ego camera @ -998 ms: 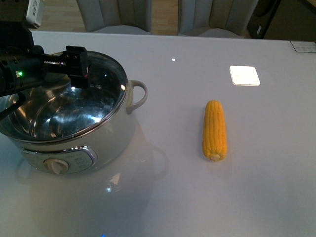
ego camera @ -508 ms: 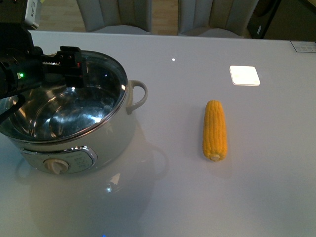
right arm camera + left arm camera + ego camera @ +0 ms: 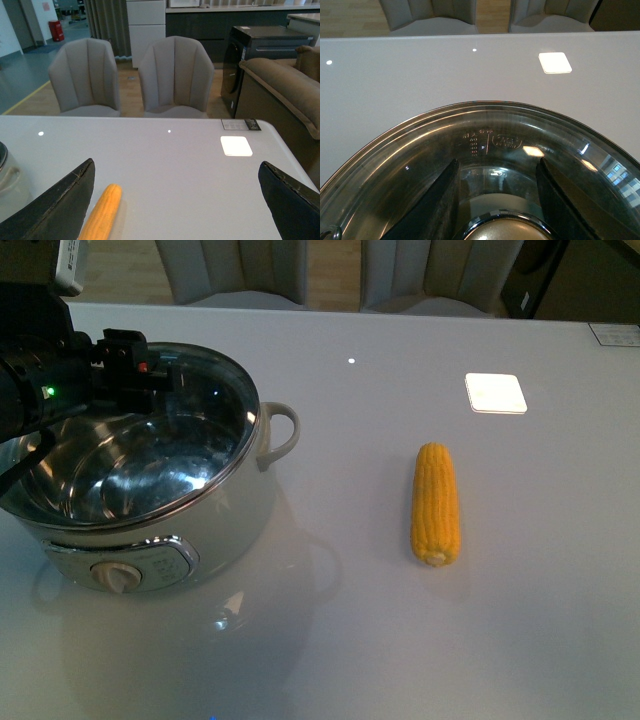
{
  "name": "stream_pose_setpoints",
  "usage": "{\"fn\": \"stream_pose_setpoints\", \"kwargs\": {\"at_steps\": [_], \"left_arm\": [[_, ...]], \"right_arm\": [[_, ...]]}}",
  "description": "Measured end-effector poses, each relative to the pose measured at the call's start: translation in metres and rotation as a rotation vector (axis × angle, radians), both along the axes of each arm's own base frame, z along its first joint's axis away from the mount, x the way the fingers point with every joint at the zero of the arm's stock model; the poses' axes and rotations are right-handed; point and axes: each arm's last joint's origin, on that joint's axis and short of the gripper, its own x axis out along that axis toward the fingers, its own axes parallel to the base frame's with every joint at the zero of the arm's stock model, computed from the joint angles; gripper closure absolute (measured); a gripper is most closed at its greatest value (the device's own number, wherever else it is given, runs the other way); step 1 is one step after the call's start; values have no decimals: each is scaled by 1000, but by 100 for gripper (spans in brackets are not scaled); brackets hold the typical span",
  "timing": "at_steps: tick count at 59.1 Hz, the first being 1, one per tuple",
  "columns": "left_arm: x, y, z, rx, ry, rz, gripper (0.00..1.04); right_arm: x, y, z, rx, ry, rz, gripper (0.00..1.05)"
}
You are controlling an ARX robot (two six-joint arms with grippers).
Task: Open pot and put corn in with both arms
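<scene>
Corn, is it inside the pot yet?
Not yet. The corn lies on the table, apart from the pot.

Overall light: moderate, overhead — soft and even in all three views.
Glare: square bright patch (image 3: 495,393) and a pinpoint spot (image 3: 351,361) mirrored on the glossy table (image 3: 330,640).
Pot (image 3: 235,510): steel bowl scattered with highlights.
Shadows: faint, soft-edged, beside the corn (image 3: 436,503).
Left wrist view: glass lid (image 3: 485,130) streaked with bright reflections.
Right wrist view: background sharp — gripper fingers (image 3: 55,205) dark, blurred.
</scene>
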Motion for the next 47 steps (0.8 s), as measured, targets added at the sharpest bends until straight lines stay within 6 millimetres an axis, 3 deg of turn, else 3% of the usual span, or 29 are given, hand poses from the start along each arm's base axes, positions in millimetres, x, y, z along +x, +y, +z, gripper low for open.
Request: {"fn": "stream_pose_setpoints", "kwargs": {"at_steps": [29, 47], "left_arm": [[-3, -3, 14, 41, 4, 6, 64], [-3, 11, 54, 21, -80, 32, 64]], "right_arm": [[0, 0, 0, 0, 0, 0, 9], [0, 0, 0, 0, 0, 0, 9]]}}
